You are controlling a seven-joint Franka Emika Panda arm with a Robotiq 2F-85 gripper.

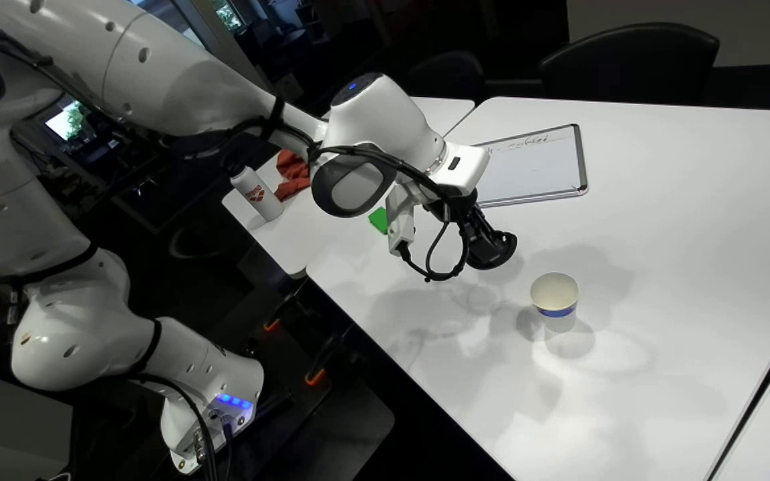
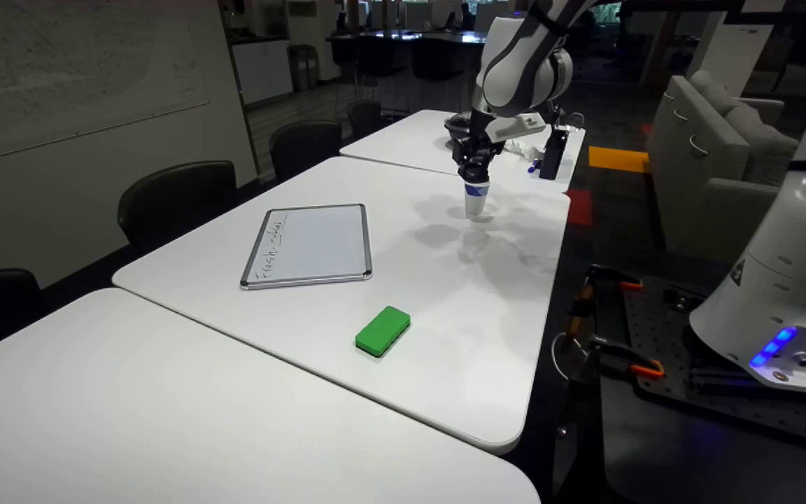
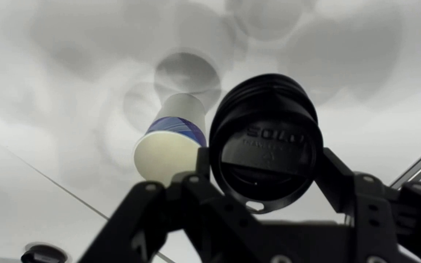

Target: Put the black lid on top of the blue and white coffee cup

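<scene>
Evidently the gripper (image 3: 267, 160) pinches the black lid (image 3: 269, 133) by opposite sides of its rim, presumably leaving the underside free to seat. Left of it in the wrist view, the blue and white coffee cup (image 3: 166, 155) stands upright and uncovered on the table (image 1: 679, 220). Reaching from the left in an exterior view, the arm (image 1: 184, 87) slopes downward, and the tilted lid probably needs levelling.
</scene>
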